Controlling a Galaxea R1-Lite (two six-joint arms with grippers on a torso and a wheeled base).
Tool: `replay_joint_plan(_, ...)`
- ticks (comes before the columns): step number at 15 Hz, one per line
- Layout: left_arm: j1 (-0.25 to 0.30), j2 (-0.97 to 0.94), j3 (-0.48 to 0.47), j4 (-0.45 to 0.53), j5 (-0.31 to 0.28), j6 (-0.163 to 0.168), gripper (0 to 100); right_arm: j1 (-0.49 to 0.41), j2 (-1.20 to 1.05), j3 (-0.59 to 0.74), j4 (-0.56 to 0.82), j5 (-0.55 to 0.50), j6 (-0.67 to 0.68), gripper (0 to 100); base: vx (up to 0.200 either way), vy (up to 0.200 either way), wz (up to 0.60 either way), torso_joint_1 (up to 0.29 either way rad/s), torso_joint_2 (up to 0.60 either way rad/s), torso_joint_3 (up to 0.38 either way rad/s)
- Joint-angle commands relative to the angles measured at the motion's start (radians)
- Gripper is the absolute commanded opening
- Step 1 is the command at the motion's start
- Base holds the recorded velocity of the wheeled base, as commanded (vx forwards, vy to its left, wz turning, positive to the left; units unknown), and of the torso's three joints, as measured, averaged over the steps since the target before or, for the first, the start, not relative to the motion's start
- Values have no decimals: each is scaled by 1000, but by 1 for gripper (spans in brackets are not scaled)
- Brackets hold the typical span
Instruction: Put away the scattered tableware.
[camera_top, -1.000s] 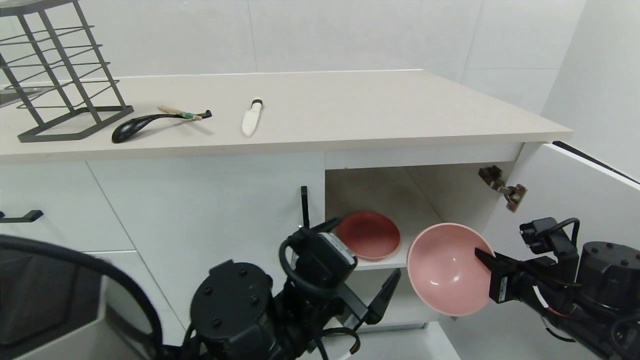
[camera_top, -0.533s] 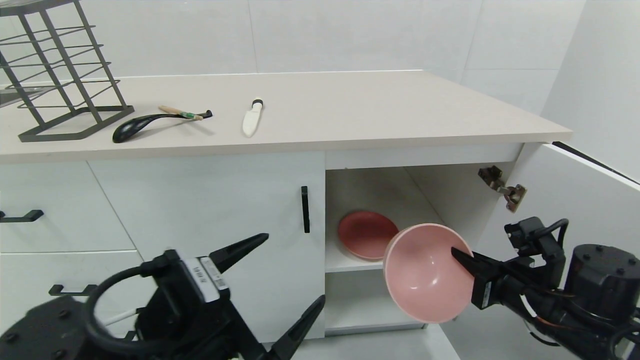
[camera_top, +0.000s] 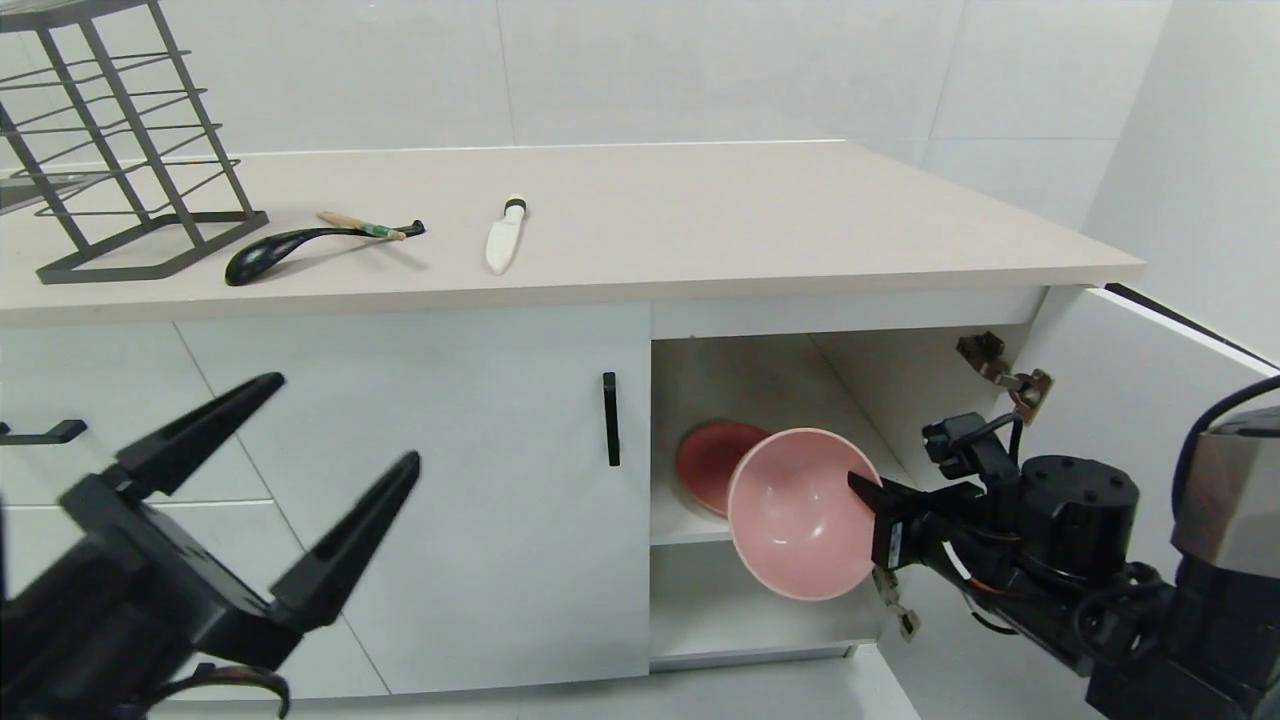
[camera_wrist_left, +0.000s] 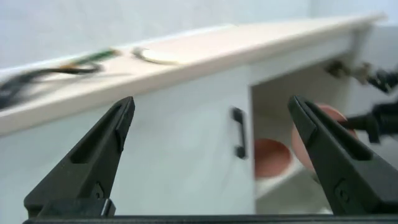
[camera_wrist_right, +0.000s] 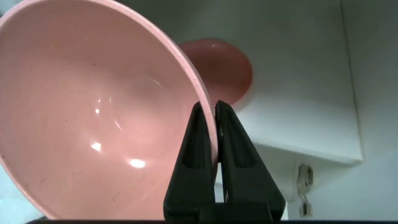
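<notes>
Head view has the pink bowl (camera_top: 797, 513) at about four o'clock in the frame, held in the air before the open cupboard (camera_top: 905, 375). It is tilted, with its hollow facing up and outward. The right gripper (camera_top: 858, 485) is clenched on the bowl's rim at the bowl's three o'clock edge, so the bowl hangs at nine o'clock from the fingers. In the right wrist view, the two fingers (camera_wrist_right: 202, 134) pinch the thin rim between them, one inside the bowl (camera_wrist_right: 93, 112) and one outside.

A red plate (camera_top: 705, 462) lies flat on the cupboard shelf (camera_top: 690, 525) at ten o'clock from the bowl, partly hidden behind it. Whether the bowl touches the shelf edge I cannot tell.

The left gripper (camera_top: 343, 420) hangs at eight o'clock, well apart from the bowl, its fingers spread wide and holding nothing.

On the counter (camera_top: 750, 220), at eleven o'clock, lie a black spoon (camera_top: 270, 248), a wooden stick (camera_top: 358, 225) across its handle, and a white knife (camera_top: 503, 240), beside a wire rack (camera_top: 120, 150).
</notes>
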Motion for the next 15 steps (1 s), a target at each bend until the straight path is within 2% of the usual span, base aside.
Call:
replay_joint_plan(1,123,-235,3,95,1,-23,100,-15,90,-65,-2,1,9,0,0,0,0,0,0,0)
replay_joint_plan(2,189,-378,3,279,-2,-47,100,-19,119,-107,-2,6,16,0,0,0,0,0,0,0)
replay_joint_plan(3,226,-468,3,400,-9,-73,100,-21,134,-131,-2,18,16,0,0,0,0,0,0,0)
replay_joint_plan(4,231,-482,3,419,-14,-80,100,-21,136,-134,-2,21,16,0,0,0,0,0,0,0)
replay_joint_plan(5,288,-626,3,600,-81,-173,100,-27,143,-150,-2,93,16,0,0,0,0,0,0,0)
replay_joint_plan(7,366,-737,3,736,-175,-250,100,-38,169,-182,-2,104,16,0,0,0,0,0,0,0)
replay_joint_plan(9,439,-823,3,857,-201,-261,100,-47,197,-229,-2,106,16,0,0,0,0,0,0,0)
replay_joint_plan(12,508,-939,3,998,-207,-261,100,-50,239,-337,-2,112,15,0,0,0,0,0,0,0)
replay_joint_plan(14,556,-1010,3,1084,-229,-268,100,-56,265,-416,81,136,15,0,0,0,0,0,0,0)
replay_joint_plan(15,576,-1039,3,1118,-241,-284,100,-56,281,-466,110,145,15,0,0,0,0,0,0,0)
